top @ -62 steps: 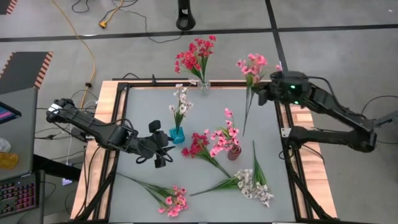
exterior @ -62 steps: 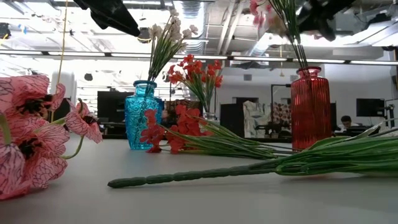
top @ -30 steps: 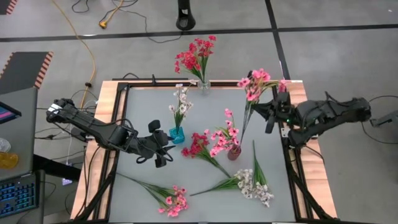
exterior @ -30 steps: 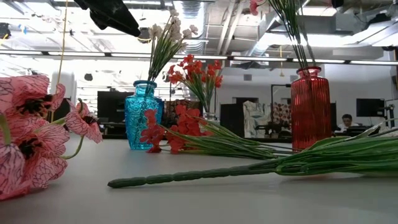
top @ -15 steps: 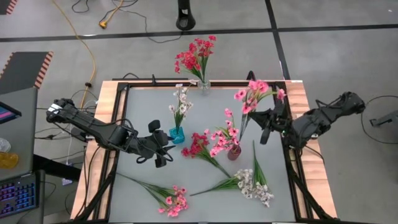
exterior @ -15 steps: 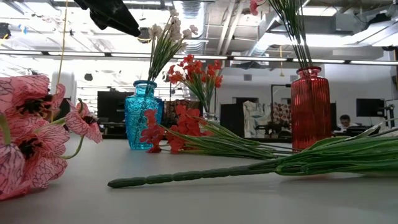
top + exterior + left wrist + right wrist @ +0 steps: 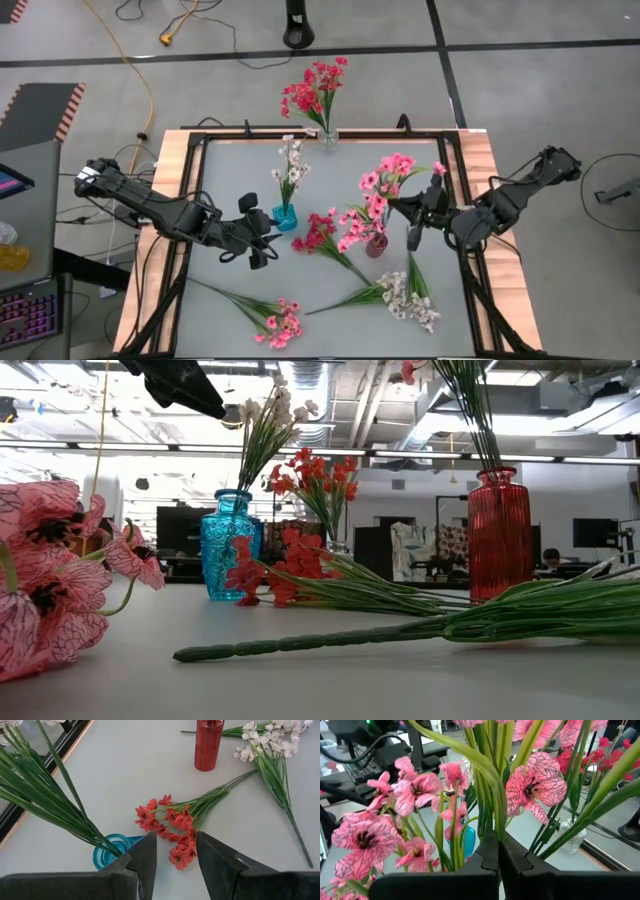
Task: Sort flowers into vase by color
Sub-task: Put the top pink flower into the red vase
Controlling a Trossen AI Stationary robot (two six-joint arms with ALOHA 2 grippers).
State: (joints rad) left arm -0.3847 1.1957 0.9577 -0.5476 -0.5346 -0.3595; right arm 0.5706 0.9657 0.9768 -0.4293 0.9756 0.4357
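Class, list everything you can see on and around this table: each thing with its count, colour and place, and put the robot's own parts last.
Red vase: one, table centre, holding a pink sprig.
Blue vase: one, left of centre, holding a white sprig.
Clear vase: one, far edge, holding a red sprig.
Loose red sprig: one, lying between the blue and red vases.
Loose white sprigs: two, lying near the right front.
Loose pink sprig: one, lying at the left front.
Held pink sprig: one, above the red vase.
Table: one, grey top.
Right end effector: shut on the held pink sprig's stems.
Left end effector: open, beside the blue vase.
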